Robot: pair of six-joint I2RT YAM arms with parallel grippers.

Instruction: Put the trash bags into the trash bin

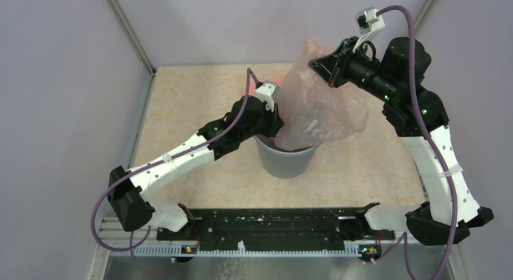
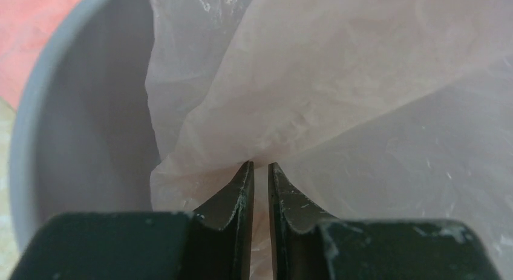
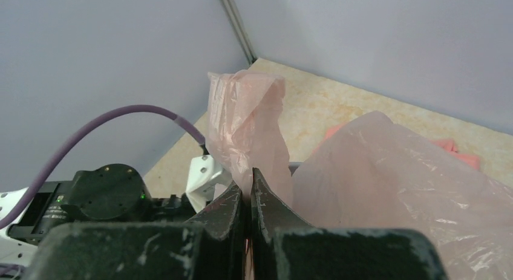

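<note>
Upper right of the top view: right gripper [image 1: 320, 71], jaws clenched on the upper edge of the trash bag [image 1: 320, 107]. In its wrist view the right gripper [image 3: 247, 176] shows no gap, and a tuft of the trash bag [image 3: 248, 123] stands up from between the tips. The film hangs down and left from there. Its lower end is inside the mouth of the trash bin [image 1: 284, 162], which stands upright at centre frame on the table [image 1: 181, 110].

Centre of the top view: left gripper [image 1: 273, 118] at the bin's upper left rim, against the film. Wrist view: left gripper [image 2: 260, 168] jaws nearly together, only a thin slit between them. The trash bag [image 2: 363, 80] bunches right at the tips and pink shows in the slit; whether it is pinched, cannot tell. The grey inner wall of the trash bin [image 2: 78, 110] fills the left of that view. A salmon sheet [image 2: 36, 20] lies in the upper left corner, outside the bin.
</note>
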